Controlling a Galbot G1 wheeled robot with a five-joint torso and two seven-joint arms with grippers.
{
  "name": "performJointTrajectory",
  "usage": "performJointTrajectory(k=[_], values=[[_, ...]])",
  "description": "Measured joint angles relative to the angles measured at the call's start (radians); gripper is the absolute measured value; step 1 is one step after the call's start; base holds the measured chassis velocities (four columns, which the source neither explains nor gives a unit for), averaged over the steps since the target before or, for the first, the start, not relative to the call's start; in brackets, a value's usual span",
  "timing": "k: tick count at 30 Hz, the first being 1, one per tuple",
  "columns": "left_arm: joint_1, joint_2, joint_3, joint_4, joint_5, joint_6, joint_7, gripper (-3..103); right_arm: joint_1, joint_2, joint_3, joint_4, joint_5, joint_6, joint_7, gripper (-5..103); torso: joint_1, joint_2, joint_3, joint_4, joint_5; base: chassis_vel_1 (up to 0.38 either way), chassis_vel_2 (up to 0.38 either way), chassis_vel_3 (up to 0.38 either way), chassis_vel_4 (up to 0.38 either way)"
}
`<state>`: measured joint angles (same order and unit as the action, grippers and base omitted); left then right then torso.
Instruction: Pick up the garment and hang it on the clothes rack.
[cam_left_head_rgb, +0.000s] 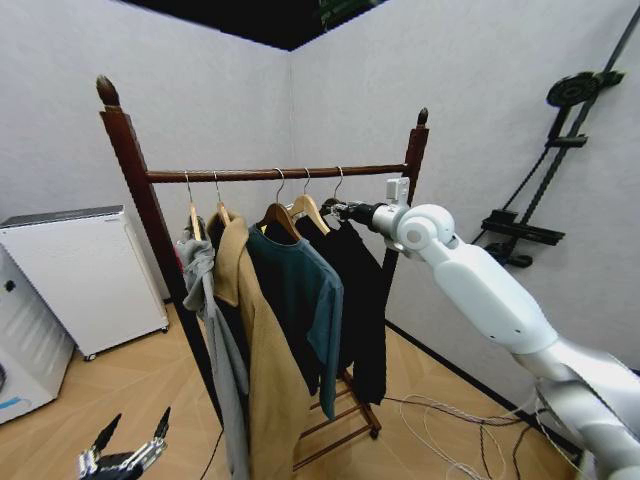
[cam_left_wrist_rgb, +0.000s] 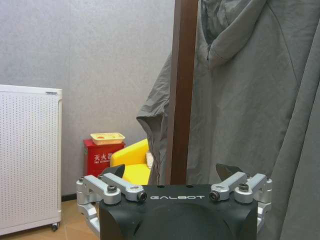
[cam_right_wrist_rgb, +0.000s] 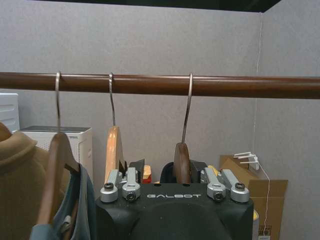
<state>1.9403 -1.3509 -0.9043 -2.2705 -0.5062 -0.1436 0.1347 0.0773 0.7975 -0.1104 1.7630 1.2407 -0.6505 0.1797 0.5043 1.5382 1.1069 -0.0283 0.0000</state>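
The clothes rack stands in the room's corner, its rail carrying several wooden hangers. The garment, long and black, hangs at the rail's right end on a hanger whose hook is over the rail. My right gripper is raised to that hanger's neck, just under the rail. In the right wrist view the hanger's neck stands right in front of this gripper. My left gripper is held level, well above the floor, open and empty. In the left wrist view it faces the rack's post.
A grey hoodie, a tan coat and a teal jacket hang left of the black garment. A white appliance stands at the left wall. Cables lie on the floor by a black wall stand.
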Motion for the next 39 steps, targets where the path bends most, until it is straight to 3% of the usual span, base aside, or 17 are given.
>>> performJointTrajectory(k=[2,4,6,8,11,14,24,39], values=[[0.0,0.0,0.0,0.0,0.0,0.0,0.0,100,-0.059,-0.06,0.061,0.086,0.036,-0.02,0.02,61,0.0,0.0,0.0,0.0,0.0002,0.0,0.0,0.0,0.0],[0.0,0.0,0.0,0.0,0.0,0.0,0.0,100,-0.078,-0.084,0.078,0.112,0.042,-0.021,0.026,61,0.0,0.0,0.0,0.0,0.0001,0.0,0.0,0.0,0.0],[0.0,0.0,0.0,0.0,0.0,0.0,0.001,100,-0.132,-0.159,0.121,0.185,0.053,-0.019,0.043,78,0.0,0.0,0.0,-0.0003,0.0004,0.0,0.0,0.0,0.0],[0.0,0.0,0.0,0.0,0.0,0.0,0.001,100,-0.149,-0.19,0.136,0.213,0.056,-0.014,0.048,78,0.0,0.0,0.0,-0.0004,0.0004,0.0,0.0,0.0,0.0],[0.0,0.0,0.0,0.0,0.0,0.0,0.0,100,-0.179,-0.251,0.17,0.29,0.085,-0.015,0.08,93,0.0,0.0,0.0,-0.0004,0.0001,0.0,0.0,0.0,0.0],[0.0,0.0,0.0,0.0,0.0,0.0,0.0,100,-0.187,-0.275,0.189,0.334,0.107,-0.016,0.112,99,0.0,0.0,0.0,0.0,-0.0001,0.0,0.0,0.0,0.0],[0.0,0.0,0.0,0.0,0.0,0.0,0.0,100,-0.274,-0.344,0.328,0.469,0.173,-0.03,0.2,100,0.0,0.0,0.0,0.0001,0.0,0.004,-0.012,-0.011,0.003],[0.0,0.0,0.0,0.0,0.0,0.0,0.0,100,-0.523,-0.363,0.581,0.553,0.192,-0.045,0.208,100,0.0,0.0,0.0,0.0,0.0,-0.011,-0.085,-0.083,-0.013]])
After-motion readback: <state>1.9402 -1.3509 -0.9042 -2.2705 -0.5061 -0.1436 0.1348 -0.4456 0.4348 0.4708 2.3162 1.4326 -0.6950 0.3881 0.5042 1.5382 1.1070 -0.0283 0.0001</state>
